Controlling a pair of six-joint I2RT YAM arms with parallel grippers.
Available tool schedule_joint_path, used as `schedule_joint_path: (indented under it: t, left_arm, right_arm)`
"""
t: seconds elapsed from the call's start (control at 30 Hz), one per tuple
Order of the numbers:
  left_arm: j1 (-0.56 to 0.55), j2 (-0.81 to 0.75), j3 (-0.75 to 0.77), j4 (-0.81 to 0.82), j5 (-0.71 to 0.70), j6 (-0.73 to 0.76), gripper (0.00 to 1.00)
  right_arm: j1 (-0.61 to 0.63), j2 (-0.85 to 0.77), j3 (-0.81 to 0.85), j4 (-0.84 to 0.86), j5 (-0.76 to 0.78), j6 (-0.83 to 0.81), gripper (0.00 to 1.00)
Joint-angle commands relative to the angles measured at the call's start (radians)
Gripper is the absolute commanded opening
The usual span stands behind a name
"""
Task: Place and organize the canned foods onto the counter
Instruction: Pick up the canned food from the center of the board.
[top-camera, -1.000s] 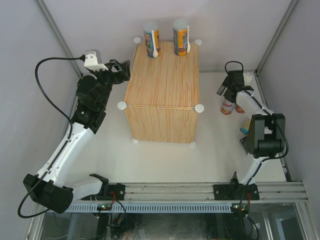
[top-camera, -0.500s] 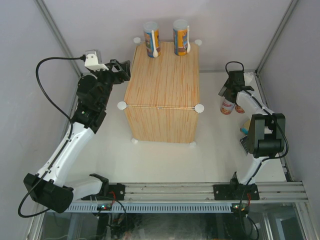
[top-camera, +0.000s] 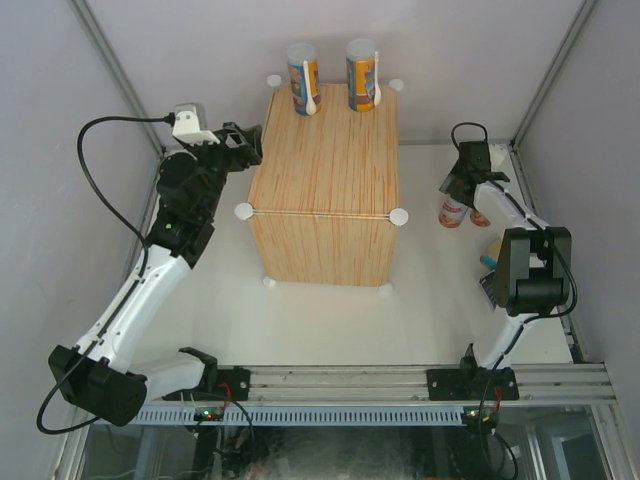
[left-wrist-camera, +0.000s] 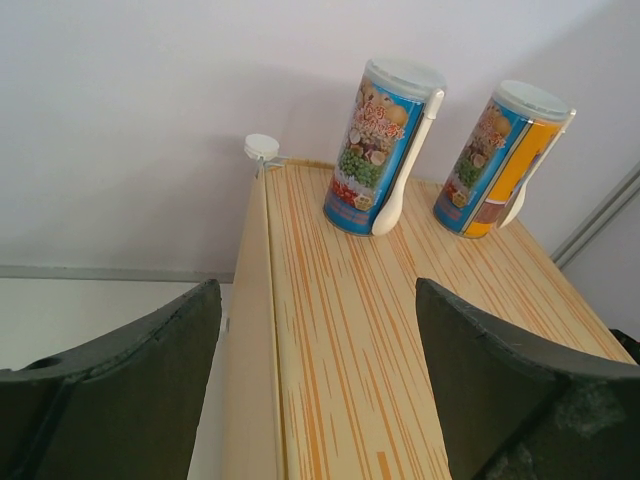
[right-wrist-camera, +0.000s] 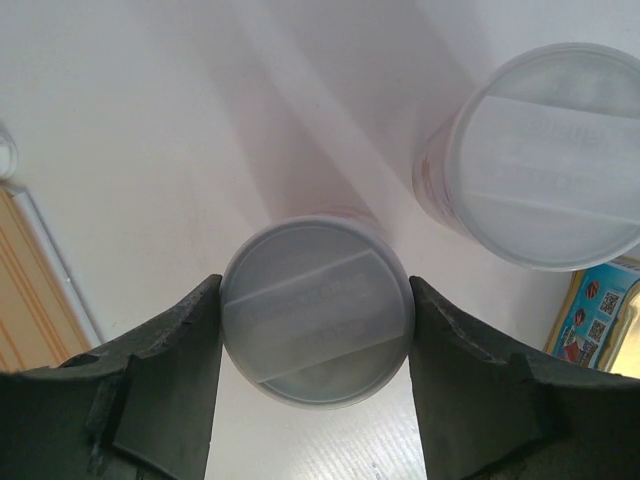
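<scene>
Two tall blue-orange cylinders with white spoons (top-camera: 303, 78) (top-camera: 362, 75) stand at the far edge of the wood-grain counter (top-camera: 325, 170); they also show in the left wrist view (left-wrist-camera: 378, 150) (left-wrist-camera: 500, 160). My left gripper (top-camera: 250, 145) is open and empty over the counter's left edge (left-wrist-camera: 330, 330). My right gripper (top-camera: 460, 185) is shut on a short white-red can (top-camera: 452, 211), its fingers touching both sides of the can's lid (right-wrist-camera: 317, 310). A second white-red can (right-wrist-camera: 545, 155) stands just beside it. A gold-blue tin (right-wrist-camera: 600, 310) lies nearby. The dark can is partly hidden behind my right arm.
White knobs (top-camera: 398, 216) (left-wrist-camera: 262, 147) stick out at the counter's corners. Grey walls close in the cell on the left, the back and the right. The counter's side (right-wrist-camera: 35, 290) is close to the left of the right gripper.
My right gripper has closed on the can. My left gripper has stayed about where it was.
</scene>
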Motion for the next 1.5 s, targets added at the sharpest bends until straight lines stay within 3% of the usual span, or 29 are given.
schedule_joint_path:
  t: [0.0, 0.83, 1.13, 1.47]
  left_arm:
    - [-0.006, -0.012, -0.022, 0.050, -0.012, -0.006, 0.82]
    - [-0.006, -0.047, -0.031, 0.082, -0.067, -0.043, 0.82]
    - [-0.007, -0.020, 0.008, 0.081, -0.063, -0.054, 0.81]
    - [-0.010, -0.002, 0.027, 0.063, -0.055, -0.045, 0.81]
  right_arm:
    - [-0.001, -0.040, -0.001, 0.017, -0.060, 0.003, 0.00]
    - [0.088, -0.384, -0.013, -0.055, -0.012, -0.056, 0.00]
    - [0.185, -0.540, 0.134, -0.138, 0.082, -0.110, 0.00]
    - [0.368, -0.566, 0.365, -0.152, 0.219, -0.199, 0.00]
